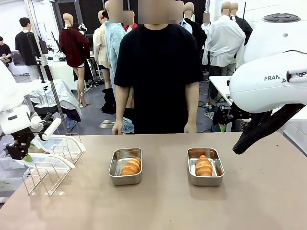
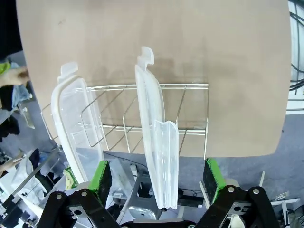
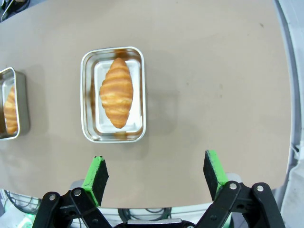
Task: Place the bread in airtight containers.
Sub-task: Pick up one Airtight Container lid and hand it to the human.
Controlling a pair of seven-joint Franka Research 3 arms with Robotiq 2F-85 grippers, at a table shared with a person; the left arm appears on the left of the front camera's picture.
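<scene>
Two steel containers sit mid-table, each holding one bread roll: the left container (image 1: 125,180) with its bread (image 1: 131,166), the right container (image 1: 205,181) with its bread (image 1: 204,166). My right gripper (image 3: 154,173) hovers open above the table, near the right container (image 3: 88,95) and its bread (image 3: 116,92); the other container (image 3: 19,102) shows at the picture's left edge. My left gripper (image 2: 156,178) is open at the table's left edge. One translucent lid (image 2: 156,142) stands upright in the wire rack between its fingers (image 2: 101,175). A second lid (image 2: 76,128) leans beside it.
The wire rack (image 1: 48,167) stands at the table's left edge, by my left gripper (image 1: 19,149). A person in a black shirt stands at the far side, hands (image 1: 117,128) resting at the table's edge. Bare tabletop (image 1: 168,206) lies in front of the containers.
</scene>
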